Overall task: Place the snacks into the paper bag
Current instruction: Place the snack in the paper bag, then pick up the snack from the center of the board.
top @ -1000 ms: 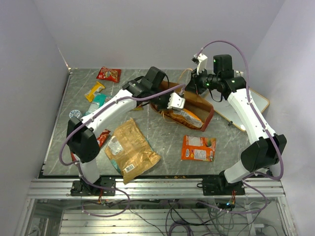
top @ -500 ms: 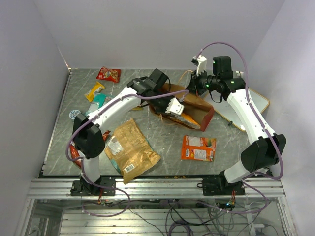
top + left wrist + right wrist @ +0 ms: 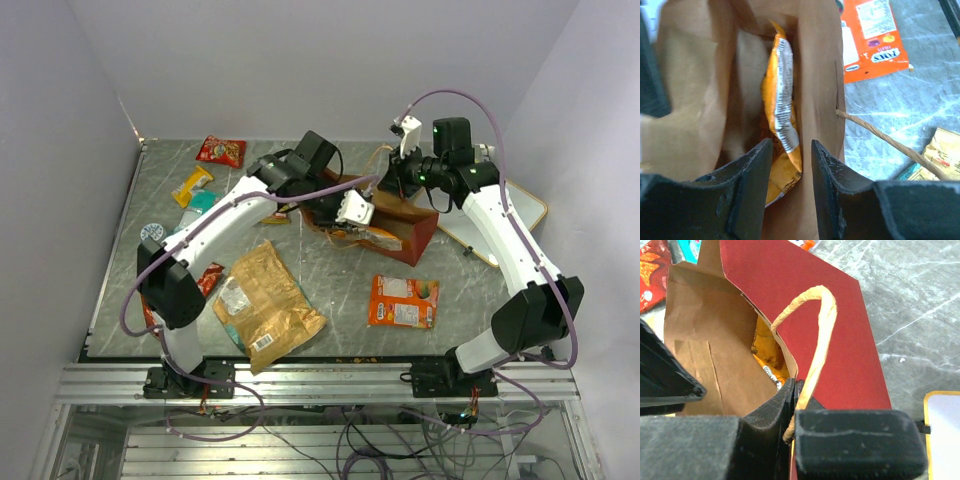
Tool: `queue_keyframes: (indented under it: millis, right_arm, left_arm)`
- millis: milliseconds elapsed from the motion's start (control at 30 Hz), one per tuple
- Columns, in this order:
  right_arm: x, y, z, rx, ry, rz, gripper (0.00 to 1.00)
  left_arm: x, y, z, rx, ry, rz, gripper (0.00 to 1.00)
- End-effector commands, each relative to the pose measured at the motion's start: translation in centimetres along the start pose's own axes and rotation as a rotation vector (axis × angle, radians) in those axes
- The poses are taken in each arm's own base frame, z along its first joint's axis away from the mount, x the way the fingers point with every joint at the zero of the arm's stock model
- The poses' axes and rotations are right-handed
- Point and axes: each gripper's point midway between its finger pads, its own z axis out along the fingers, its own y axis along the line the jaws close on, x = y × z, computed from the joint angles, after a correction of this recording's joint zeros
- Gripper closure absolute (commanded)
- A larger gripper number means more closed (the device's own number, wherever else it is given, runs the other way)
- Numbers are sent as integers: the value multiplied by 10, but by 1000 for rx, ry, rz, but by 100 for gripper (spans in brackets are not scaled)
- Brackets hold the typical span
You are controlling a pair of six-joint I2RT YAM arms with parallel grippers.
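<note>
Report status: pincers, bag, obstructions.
Left pincer straddles orange chip bag inside paper bag, grip unclear. Right pincer shut on bag rim. No obstruction seen.

The orange flat pack (image 3: 870, 35), lying toward the counter's near edge, carries a logo that reads roughly "FOX'S". The print on its white panel is too small to read. The chip bag (image 3: 782, 125) inside the paper bag (image 3: 820, 100) shows a barcode strip with no legible digits.

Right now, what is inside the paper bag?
One orange chip bag lies between the paper bag's kraft walls. The bag's floor and anything beneath that packet are hidden by it and by the left gripper's fingers.
</note>
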Motion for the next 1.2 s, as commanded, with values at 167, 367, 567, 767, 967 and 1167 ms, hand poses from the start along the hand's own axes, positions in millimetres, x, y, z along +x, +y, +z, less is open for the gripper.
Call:
queue_keyframes:
  millis: [167, 367, 567, 767, 967, 1167]
  right_arm:
    - [-15, 0, -15, 32, -48, -36, 100]
    - [-29, 1, -16, 19, -71, -43, 100]
    - [-33, -3, -18, 50, -88, -63, 100]
    - [-33, -4, -16, 45, -92, -51, 100]
    - [-30, -9, -16, 74, -78, -33, 100]
    - [-22, -24, -23, 120, -76, 15, 100]
  left_arm:
    - [-49, 59, -99, -398, -99, -146, 49]
    - [-16, 60, -165, -560, -64, -322, 42]
    - [71, -22, -178, -522, 181, -478, 38]
    - [127, -115, -148, -324, 356, -486, 39]
    - [130, -161, -97, -68, 256, -335, 34]
    - [147, -159, -36, 32, 314, -136, 29]
